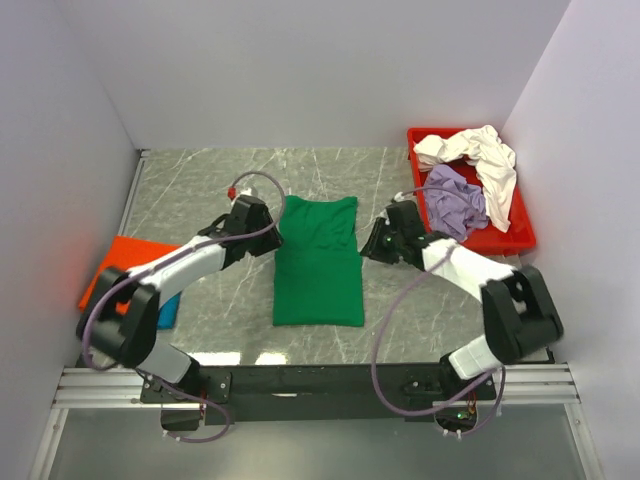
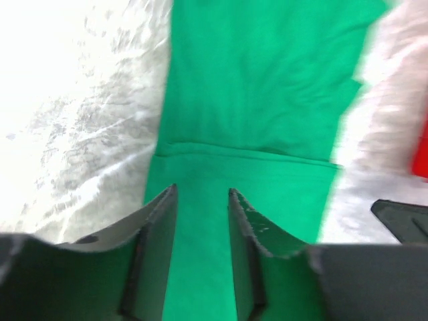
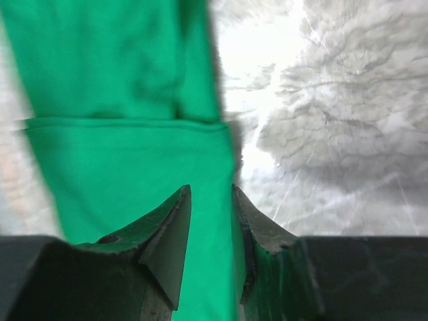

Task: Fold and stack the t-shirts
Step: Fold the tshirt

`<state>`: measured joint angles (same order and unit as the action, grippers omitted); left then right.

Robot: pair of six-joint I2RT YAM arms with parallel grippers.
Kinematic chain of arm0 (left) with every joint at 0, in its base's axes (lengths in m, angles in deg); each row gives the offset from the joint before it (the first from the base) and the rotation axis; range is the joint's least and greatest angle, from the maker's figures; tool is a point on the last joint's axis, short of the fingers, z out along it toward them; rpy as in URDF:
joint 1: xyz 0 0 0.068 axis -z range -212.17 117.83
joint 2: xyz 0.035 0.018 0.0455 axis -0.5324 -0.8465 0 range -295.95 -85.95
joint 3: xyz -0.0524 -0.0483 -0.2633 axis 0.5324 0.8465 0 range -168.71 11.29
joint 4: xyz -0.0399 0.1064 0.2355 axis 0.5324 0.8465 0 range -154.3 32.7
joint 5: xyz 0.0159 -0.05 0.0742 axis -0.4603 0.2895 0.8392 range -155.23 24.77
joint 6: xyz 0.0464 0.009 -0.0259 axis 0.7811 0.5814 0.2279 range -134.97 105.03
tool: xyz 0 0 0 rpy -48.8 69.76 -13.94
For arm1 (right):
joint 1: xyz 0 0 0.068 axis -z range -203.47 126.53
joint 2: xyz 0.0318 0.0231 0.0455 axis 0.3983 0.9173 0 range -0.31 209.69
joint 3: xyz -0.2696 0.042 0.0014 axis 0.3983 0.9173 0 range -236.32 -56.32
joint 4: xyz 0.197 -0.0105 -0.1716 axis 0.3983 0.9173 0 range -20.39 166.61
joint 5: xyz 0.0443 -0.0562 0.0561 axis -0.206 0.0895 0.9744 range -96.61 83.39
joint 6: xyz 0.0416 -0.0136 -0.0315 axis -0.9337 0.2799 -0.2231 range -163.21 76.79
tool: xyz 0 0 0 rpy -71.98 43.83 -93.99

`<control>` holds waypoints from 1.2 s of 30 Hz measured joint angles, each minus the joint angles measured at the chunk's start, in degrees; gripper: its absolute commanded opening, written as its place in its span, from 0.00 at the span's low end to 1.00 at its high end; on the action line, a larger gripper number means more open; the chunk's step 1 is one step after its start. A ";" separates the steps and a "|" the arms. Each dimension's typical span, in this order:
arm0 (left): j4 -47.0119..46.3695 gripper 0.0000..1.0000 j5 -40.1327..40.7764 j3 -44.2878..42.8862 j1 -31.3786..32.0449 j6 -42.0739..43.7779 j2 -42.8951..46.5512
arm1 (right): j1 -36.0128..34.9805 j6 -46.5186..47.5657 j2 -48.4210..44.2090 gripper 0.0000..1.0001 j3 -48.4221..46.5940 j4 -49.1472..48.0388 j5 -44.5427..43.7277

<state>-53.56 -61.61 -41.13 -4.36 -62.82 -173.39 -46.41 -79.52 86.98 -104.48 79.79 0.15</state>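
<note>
It is a robot lab test cell. Plain white panel walls [image 1: 300, 70] enclose a grey marble-patterned tabletop [image 1: 190, 185] edged by an aluminium rail [image 1: 100, 385].

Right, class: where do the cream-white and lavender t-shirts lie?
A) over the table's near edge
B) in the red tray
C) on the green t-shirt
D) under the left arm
B: the cream-white t-shirt and the lavender t-shirt lie crumpled in the red tray at the far right, apart from the green t-shirt.
</note>
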 measured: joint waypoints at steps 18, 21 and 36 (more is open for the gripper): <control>4.72 0.64 -3.37 25.99 3.17 -3.72 43.30 | -8.48 -6.51 -30.14 0.42 29.94 -3.10 9.75; 5.05 0.65 -3.15 28.83 5.97 -5.27 46.25 | -12.66 -9.25 -31.08 0.42 31.52 -4.52 8.98; -3.65 0.60 -4.09 40.44 14.40 -17.70 40.61 | -16.20 -17.86 -33.46 0.40 37.20 -10.67 4.79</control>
<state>-57.21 -65.70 -0.70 10.05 -80.53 -132.78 -62.61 -97.38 53.51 -67.28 69.12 4.94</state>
